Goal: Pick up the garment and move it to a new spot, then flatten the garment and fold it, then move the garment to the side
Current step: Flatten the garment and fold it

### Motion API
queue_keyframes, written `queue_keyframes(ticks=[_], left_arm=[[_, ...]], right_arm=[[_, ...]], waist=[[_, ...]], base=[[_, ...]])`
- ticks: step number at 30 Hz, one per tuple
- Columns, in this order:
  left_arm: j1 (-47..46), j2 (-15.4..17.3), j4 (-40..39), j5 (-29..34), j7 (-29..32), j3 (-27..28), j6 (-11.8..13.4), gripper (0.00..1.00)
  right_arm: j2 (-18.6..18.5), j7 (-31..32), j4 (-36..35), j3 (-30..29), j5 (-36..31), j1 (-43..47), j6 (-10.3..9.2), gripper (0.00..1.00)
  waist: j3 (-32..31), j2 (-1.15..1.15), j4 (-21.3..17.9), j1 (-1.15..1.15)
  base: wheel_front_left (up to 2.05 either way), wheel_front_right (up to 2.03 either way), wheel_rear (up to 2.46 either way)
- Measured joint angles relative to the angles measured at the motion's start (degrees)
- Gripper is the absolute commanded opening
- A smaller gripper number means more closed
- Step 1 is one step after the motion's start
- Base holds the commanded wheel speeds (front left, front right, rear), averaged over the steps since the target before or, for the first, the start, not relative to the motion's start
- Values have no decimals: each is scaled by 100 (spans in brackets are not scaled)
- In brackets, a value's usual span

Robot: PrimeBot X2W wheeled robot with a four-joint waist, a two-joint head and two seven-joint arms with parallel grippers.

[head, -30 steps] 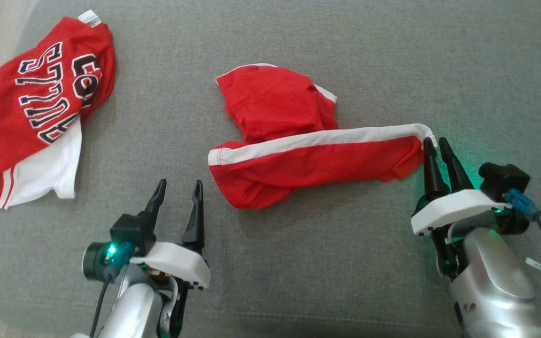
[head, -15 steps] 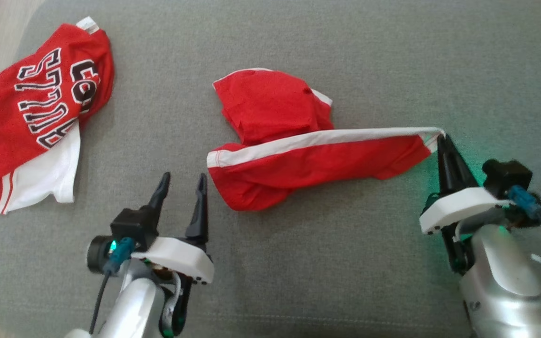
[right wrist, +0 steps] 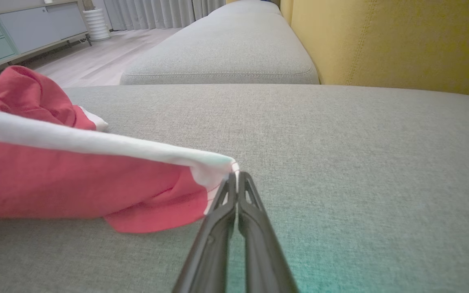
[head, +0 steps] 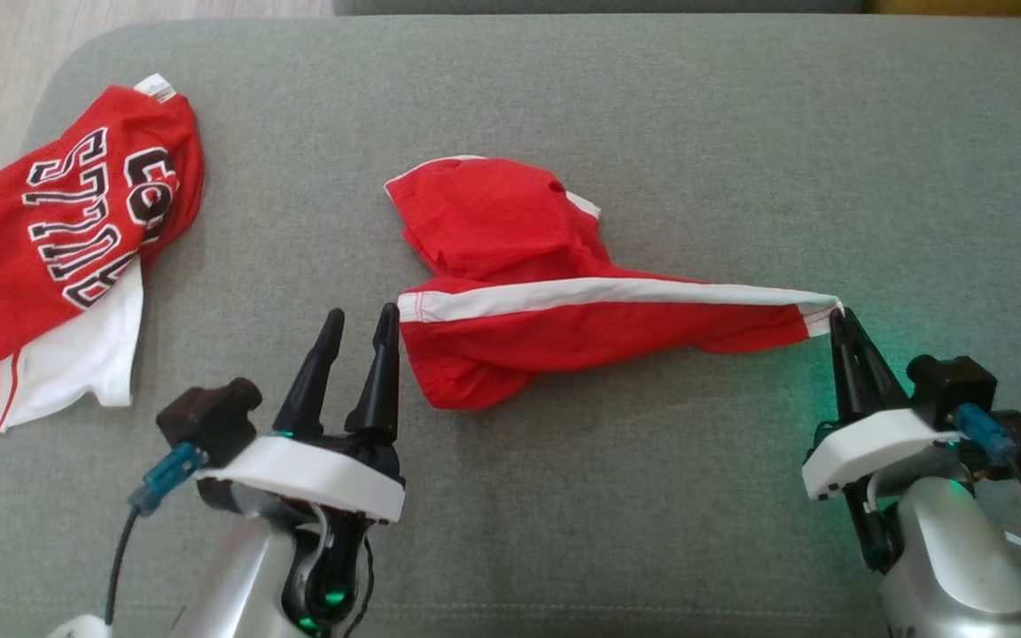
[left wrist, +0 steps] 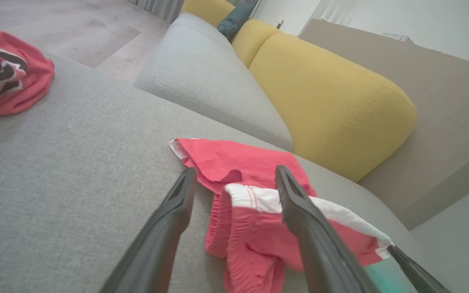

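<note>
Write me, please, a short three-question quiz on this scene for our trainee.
1. True or false: the right pincer is shut on the white-banded end of the shorts.
2. Which fits the left pincer? A) open, by the shorts' other end; B) shut on the shorts; C) shut, with nothing in it.
3. Fill in: the jersey lies on the robot's ____ of the shorts.
Key: 1 true; 2 A; 3 left.
</note>
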Motion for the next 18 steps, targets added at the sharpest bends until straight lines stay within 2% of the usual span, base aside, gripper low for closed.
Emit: queue_keyframes(ticks=[12, 18], left_arm=[[-403, -1, 901, -846, 0, -326, -252, 100], [-655, -14, 1049, -871, 0, -480, -302, 100]], right_arm=[[56, 0, 56, 219, 1, 0, 0, 0], [64, 0, 56, 272, 10, -1, 0, 0]], waist=[[28, 0, -69, 0], [99, 0, -103, 0]], base=[[0, 0, 0], [0, 0, 0]])
